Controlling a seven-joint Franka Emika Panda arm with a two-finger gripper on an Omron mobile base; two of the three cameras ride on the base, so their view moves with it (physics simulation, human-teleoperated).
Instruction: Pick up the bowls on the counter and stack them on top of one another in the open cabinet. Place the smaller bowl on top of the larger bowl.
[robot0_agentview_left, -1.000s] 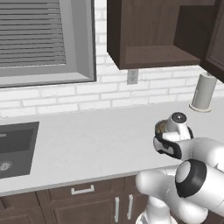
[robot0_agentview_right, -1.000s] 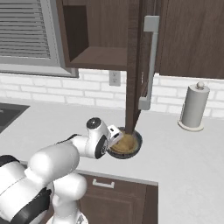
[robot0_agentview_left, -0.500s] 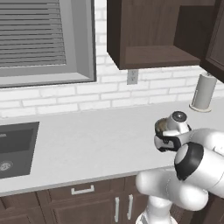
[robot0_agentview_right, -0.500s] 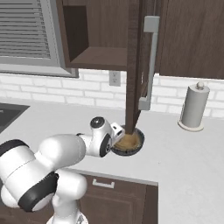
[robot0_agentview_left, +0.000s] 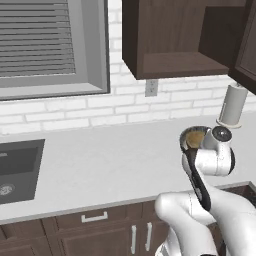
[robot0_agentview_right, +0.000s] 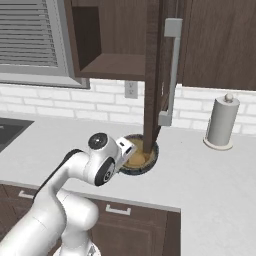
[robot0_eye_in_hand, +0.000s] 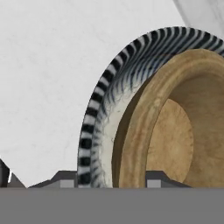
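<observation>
- Left base view: at right centre, the smaller bowl (robot0_agentview_left: 195, 138) sits in the larger bowl (robot0_agentview_left: 183, 140) just above the table (robot0_agentview_left: 100, 165).
- Right base view: both bowls lie mid-frame below the cabinet (robot0_agentview_right: 110, 40).
- Hand view: the claw (robot0_eye_in_hand: 111, 180) pinches both rims between spread fingertips (robot0_eye_in_hand: 65, 178).

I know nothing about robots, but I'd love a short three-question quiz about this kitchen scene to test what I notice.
1. True or false: the wooden bowl sits inside the dark grey bowl.
2. Where are the bowls? A) on the cabinet shelf B) just above the counter C) in the sink
3. Fill in: the tall pale thing near the wall, to the right of the bowls, is a ____.

Key:
1. True; the hand view shows the wooden bowl nested in the striped-rimmed grey one, with the gripper holding their rims.
2. B; they are held just above the counter, and the cabinet shelf is bare.
3. paper towel roll.
</observation>
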